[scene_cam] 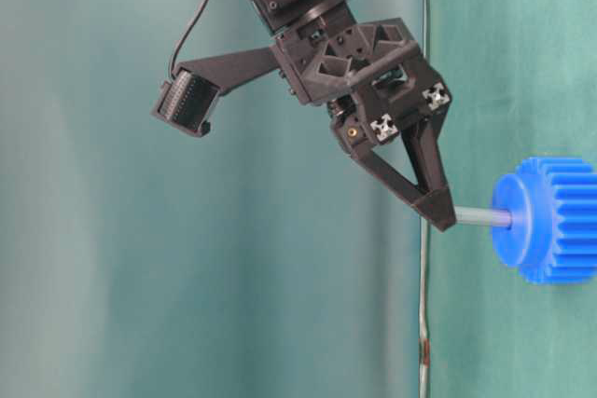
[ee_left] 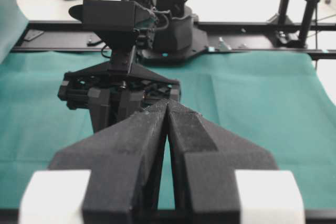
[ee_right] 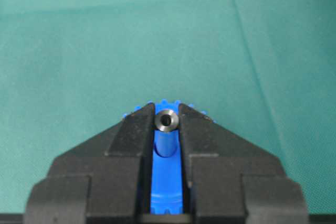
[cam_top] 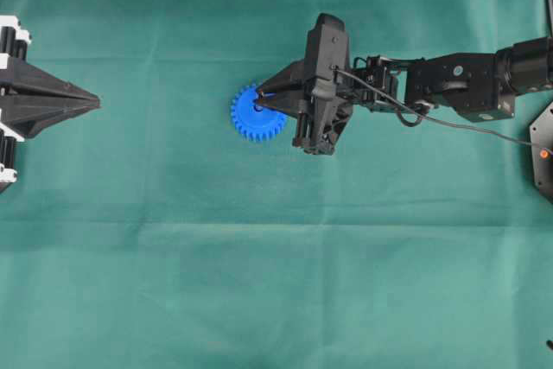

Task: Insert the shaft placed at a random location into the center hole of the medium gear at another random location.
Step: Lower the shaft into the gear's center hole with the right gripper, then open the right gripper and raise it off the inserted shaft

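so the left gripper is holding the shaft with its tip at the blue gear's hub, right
Wrong arm. The right gripper holds the shaft, tip at the blue gear's hub, as the table-level view shows. The left gripper sits shut and empty at the table's edge.

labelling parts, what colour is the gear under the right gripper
Bright blue: the medium gear, clearest in the table-level view.

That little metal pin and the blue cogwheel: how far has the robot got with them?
Done: the shaft is picked up, its tip already in the medium gear hub. In hand: the right gripper pinches its other end. Left: push it home and let go. The left gripper waits shut.
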### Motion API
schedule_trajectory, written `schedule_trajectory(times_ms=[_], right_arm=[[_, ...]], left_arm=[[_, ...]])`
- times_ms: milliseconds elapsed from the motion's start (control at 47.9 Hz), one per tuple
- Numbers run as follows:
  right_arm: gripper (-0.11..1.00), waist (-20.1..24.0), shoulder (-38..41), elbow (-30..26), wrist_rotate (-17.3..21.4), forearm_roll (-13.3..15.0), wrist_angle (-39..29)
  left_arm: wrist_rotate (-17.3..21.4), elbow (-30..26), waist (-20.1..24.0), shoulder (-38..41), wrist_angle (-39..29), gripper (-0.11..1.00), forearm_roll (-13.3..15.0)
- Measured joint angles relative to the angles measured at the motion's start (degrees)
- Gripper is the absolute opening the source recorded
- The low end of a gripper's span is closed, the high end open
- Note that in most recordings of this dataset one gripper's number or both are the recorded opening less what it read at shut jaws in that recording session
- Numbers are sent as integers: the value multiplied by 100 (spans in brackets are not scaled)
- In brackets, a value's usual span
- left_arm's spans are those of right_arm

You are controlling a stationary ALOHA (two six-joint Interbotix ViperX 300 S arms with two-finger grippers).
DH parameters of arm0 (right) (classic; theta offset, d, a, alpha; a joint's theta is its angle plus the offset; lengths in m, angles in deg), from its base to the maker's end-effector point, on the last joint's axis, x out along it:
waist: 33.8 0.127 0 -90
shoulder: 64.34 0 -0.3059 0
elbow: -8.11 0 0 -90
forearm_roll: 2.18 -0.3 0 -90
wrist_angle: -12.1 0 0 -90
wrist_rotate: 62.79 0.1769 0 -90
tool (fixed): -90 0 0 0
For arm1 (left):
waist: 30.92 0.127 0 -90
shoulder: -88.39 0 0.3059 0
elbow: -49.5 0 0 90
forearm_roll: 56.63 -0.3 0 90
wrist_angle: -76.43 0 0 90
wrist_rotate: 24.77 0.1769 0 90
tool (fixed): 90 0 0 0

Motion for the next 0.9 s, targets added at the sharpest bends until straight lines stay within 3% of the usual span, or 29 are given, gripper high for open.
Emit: schedule_trajectory(times_ms=[898], right_arm=[[13, 0, 519, -167, 0, 0, -44]], left_arm=[[18, 0, 0, 0, 0, 0, 0]])
